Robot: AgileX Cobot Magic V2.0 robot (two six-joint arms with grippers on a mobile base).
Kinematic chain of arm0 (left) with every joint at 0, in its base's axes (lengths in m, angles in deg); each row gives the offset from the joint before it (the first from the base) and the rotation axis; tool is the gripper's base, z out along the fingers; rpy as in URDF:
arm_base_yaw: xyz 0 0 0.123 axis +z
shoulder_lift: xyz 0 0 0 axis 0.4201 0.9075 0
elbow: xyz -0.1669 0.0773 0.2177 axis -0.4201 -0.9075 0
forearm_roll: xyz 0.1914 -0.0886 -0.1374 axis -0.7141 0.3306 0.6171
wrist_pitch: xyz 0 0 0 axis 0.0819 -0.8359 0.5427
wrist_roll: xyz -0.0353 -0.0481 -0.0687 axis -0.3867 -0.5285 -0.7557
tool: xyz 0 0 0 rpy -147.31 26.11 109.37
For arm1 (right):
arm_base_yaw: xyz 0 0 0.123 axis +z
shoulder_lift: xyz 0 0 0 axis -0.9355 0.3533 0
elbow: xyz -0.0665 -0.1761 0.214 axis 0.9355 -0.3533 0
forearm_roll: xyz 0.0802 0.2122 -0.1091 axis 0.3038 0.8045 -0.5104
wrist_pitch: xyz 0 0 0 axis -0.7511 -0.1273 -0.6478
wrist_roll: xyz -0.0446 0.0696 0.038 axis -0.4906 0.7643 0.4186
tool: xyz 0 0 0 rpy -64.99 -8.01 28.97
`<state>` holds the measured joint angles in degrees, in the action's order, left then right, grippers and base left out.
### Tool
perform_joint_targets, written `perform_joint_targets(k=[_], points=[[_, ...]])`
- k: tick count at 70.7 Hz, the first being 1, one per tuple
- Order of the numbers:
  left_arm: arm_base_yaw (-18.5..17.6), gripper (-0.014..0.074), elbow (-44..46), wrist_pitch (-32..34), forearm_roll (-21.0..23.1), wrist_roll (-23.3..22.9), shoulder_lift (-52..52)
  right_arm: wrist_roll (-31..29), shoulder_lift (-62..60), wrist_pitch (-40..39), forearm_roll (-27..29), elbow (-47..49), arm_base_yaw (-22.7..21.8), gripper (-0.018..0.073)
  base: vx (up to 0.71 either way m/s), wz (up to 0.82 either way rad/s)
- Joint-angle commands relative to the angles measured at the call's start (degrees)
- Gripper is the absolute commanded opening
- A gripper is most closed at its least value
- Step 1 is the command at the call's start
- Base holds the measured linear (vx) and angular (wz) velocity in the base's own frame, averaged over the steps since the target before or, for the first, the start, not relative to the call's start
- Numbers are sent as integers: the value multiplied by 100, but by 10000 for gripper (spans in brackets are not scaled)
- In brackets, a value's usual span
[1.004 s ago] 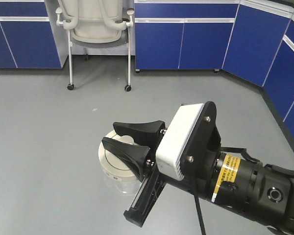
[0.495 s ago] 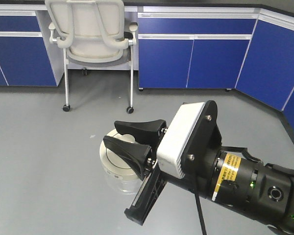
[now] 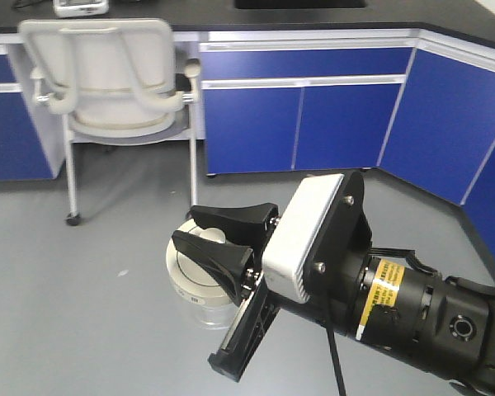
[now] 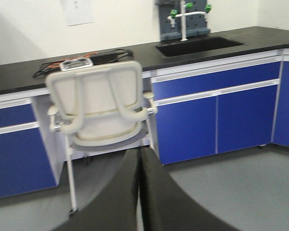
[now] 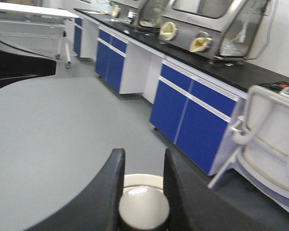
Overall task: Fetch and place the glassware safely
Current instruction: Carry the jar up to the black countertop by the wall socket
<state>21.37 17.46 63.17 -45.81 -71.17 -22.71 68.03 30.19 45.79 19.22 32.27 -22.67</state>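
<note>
The left gripper (image 4: 138, 192) had its two black fingers pressed together on nothing, and beyond them, slightly to their left, a cream-white mesh office chair on castors (image 4: 98, 108) stood against the black laboratory worktop (image 4: 19, 77). Up and to the right of those shut jaws, a dark recessed sink (image 4: 200, 45) was set into the worktop. The small squat clear glass jar with a round cream-white lid (image 3: 190, 280) sat between the jaws of the right gripper (image 3: 186, 227), which were clamped on it from either side. In the right wrist view the lid's raised centre knob (image 5: 143, 208) lay just between the two fingers (image 5: 113, 187). The lid was on, and the little clear glass that showed under the jaws looked empty, though most of the body was hidden. The jar hung above the bare grey floor (image 3: 82, 313), well apart from any surface. The fetching therefore seemed done, while the placing was not yet done. No set-down spot showed near the jaws. Behind and to the right of them ran glossy blue cabinet doors (image 3: 338, 124).
</note>
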Motion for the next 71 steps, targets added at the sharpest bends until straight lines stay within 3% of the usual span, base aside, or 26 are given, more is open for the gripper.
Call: perform_joint_targets(k=[1, 71], points=[[-30, -7, 142, 412, 40, -12, 42, -45, -150, -540, 90, 161, -8, -3, 25, -38], [-30, -7, 142, 412, 40, -12, 42, -45, -150, -540, 90, 161, -8, -3, 19, -66]])
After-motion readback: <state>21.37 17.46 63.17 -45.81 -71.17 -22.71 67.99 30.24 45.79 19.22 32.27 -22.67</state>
